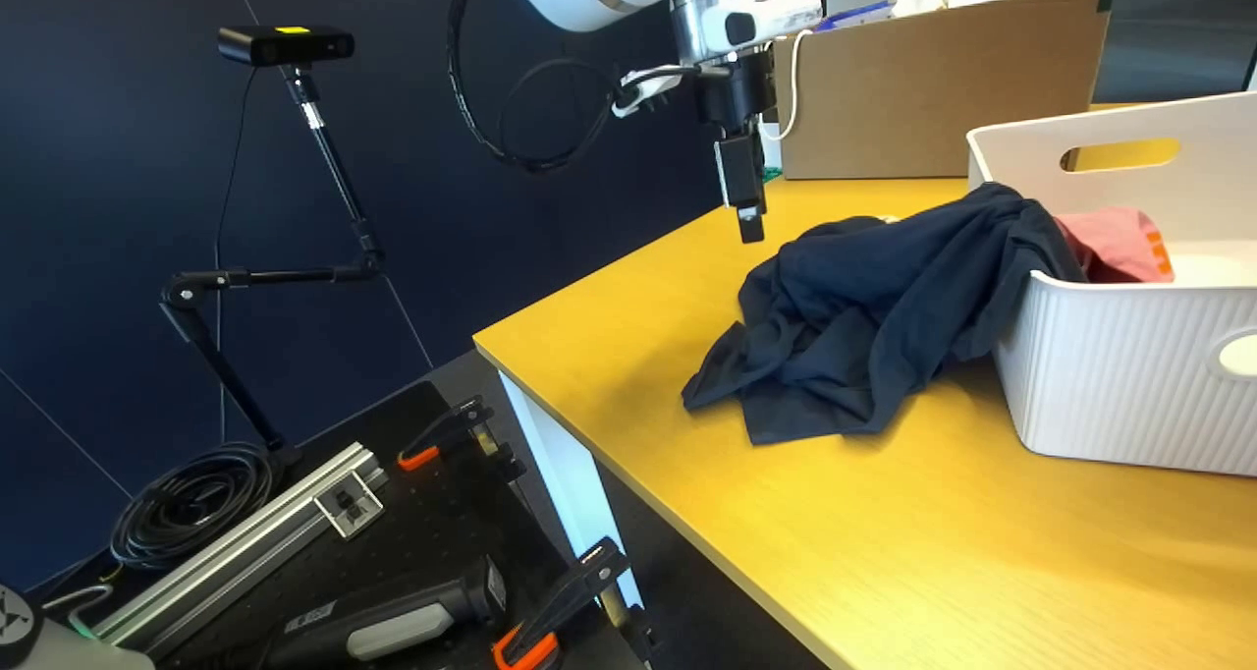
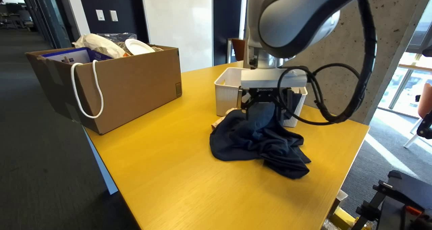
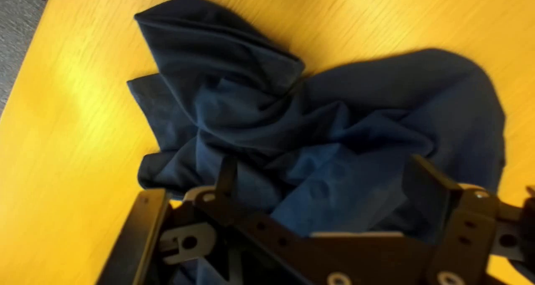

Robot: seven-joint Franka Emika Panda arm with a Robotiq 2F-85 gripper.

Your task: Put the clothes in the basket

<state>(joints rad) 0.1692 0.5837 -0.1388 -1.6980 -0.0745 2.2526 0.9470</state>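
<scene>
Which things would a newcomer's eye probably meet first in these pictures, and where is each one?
Probably first the dark blue cloth, crumpled on the yellow table and draped over the rim of the white basket, where a pink cloth shows inside. Next, the open gripper, pointing down above the dark cloth. Then perhaps the large cardboard box at the table's edge.

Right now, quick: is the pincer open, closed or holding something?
Pincer: open, holding nothing, above the dark blue cloth.
</scene>
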